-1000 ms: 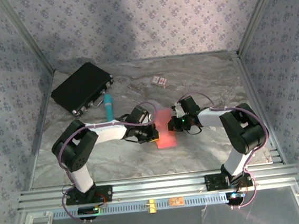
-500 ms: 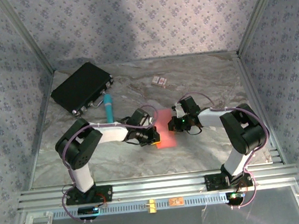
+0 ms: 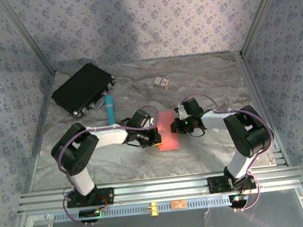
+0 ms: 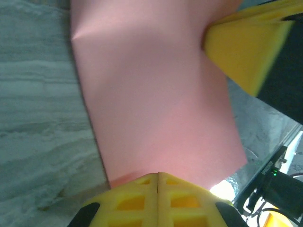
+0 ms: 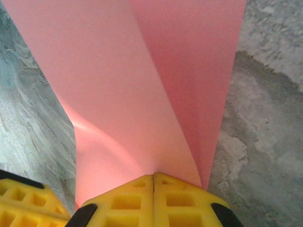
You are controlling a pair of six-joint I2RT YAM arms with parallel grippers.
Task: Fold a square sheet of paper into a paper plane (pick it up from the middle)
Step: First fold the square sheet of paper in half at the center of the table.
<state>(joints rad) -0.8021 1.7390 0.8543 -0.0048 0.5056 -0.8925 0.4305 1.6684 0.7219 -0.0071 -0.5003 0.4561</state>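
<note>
The square sheet of paper (image 3: 167,130), salmon pink, lies at the table's middle, folded into a narrow rectangle. A paper plane is out of view. My left gripper (image 3: 156,139) is shut, its tips (image 4: 157,176) resting on the sheet's (image 4: 156,94) left edge. My right gripper (image 3: 175,126) comes in from the opposite side. In the right wrist view its jaws (image 5: 154,176) are shut where a raised flap of the sheet (image 5: 142,85) meets them. The right gripper's yellow finger (image 4: 246,52) touches the sheet's right edge.
A black case (image 3: 83,89) lies at the back left, with a teal marker (image 3: 109,108) beside it. A tiny patterned card (image 3: 161,82) sits toward the back. Patterned walls enclose the table, and an aluminium rail (image 3: 159,190) runs along the near edge.
The left arm's elbow swung right, then back to the left. The sheet shifted slightly and looks a little narrower. The right arm has hardly moved.
</note>
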